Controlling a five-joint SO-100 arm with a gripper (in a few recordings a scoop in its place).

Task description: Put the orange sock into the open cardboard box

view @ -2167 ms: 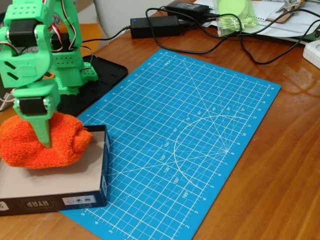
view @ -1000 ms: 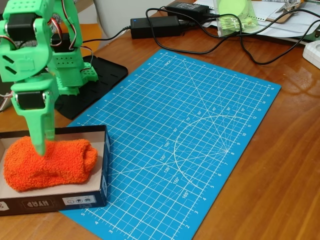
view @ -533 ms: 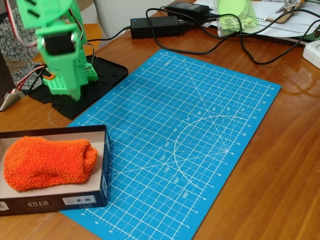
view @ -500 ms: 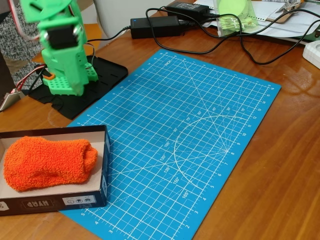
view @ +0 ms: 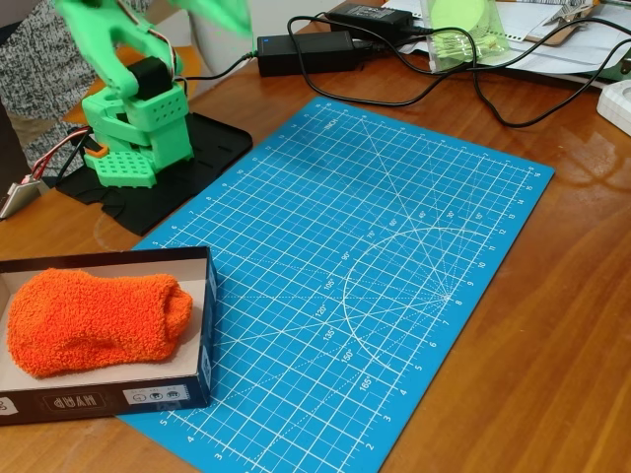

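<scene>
sock [view: 94, 322] in box [view: 118, 398]; box on mat [view: 360, 281] front-left corner; arm base [view: 138, 133] behind box

The sock [view: 94, 322] is a bright, fuzzy orange, plain all over. It lies in a box [view: 148, 394] with dark navy, nearly black outer walls carrying small white labels and lettering, and a pale grey-white inside. The mat [view: 375, 276] is vivid blue, printed with a fine white grid, diagonal lines, an arc and small numerals. The arm [view: 138, 108] is light green plastic with black motor blocks and an orange spot low down, standing on a black base [view: 202, 148]. The table [view: 552, 345] is glossy reddish-brown wood. Black cables [view: 444, 94] and black power bricks [view: 308, 51] lie at the back.
</scene>
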